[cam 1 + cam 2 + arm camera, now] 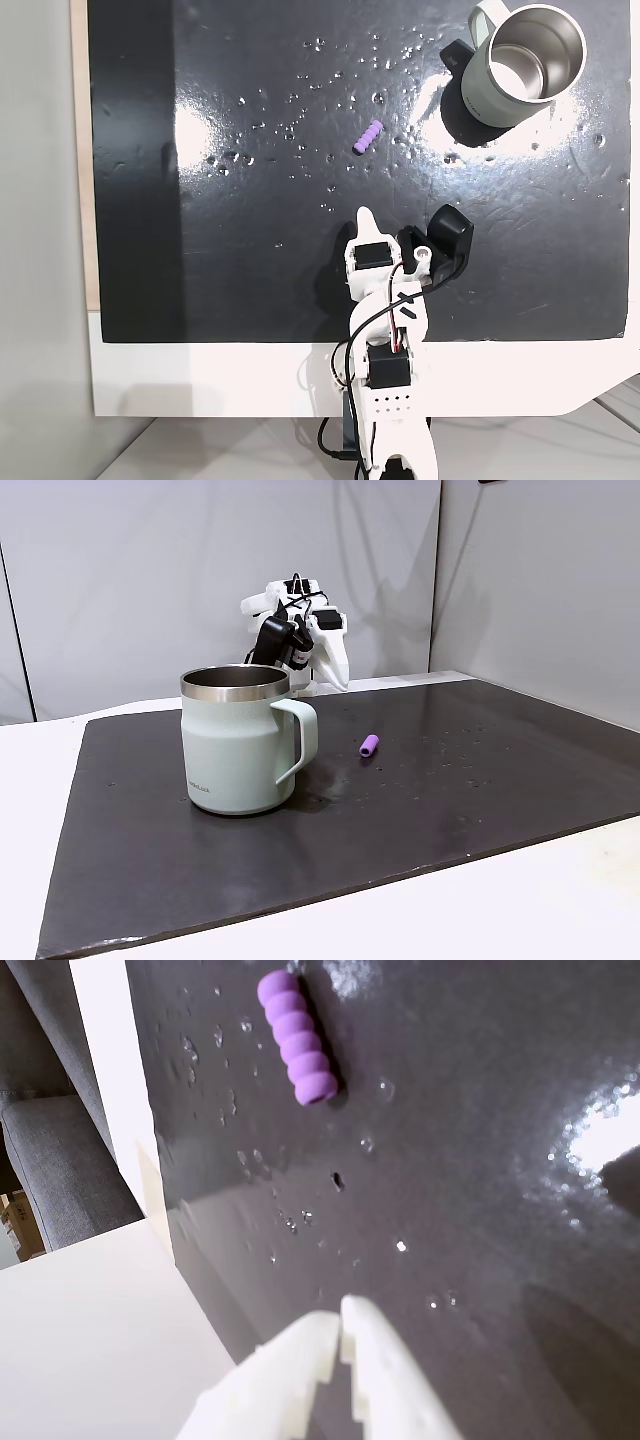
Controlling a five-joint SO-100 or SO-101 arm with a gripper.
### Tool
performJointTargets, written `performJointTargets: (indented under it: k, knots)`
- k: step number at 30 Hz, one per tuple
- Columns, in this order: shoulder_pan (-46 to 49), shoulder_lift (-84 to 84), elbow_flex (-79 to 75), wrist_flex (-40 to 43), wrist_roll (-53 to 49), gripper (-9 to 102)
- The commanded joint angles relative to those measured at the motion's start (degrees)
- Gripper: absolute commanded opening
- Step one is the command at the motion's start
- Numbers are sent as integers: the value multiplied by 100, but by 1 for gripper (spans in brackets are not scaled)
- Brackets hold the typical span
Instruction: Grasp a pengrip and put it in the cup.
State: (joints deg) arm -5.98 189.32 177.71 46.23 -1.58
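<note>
Purple pengrip (369, 137) lies diagonally, upper end toward the cup (520, 65); white fingers (300, 1360) together.

You're looking at a plain indoor test bench, office or lab by the look of it, a white table (200, 380) topped with a glossy black mat (450, 790), bare grey panel walls (120, 590) behind, cables (352, 340) trailing off the arm.
</note>
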Motion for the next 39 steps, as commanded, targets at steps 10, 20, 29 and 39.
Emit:
performJointTargets:
  k: [10,20,29,39]
  knots:
    - [343,79,-176,-738,-738,0]
    - [422,-3929,-2074,-1890,-1046,0]
    - [580,-8262,-5019,-1758,-1046,0]
    - [105,-9466,-5757,-1811,-1169,1]
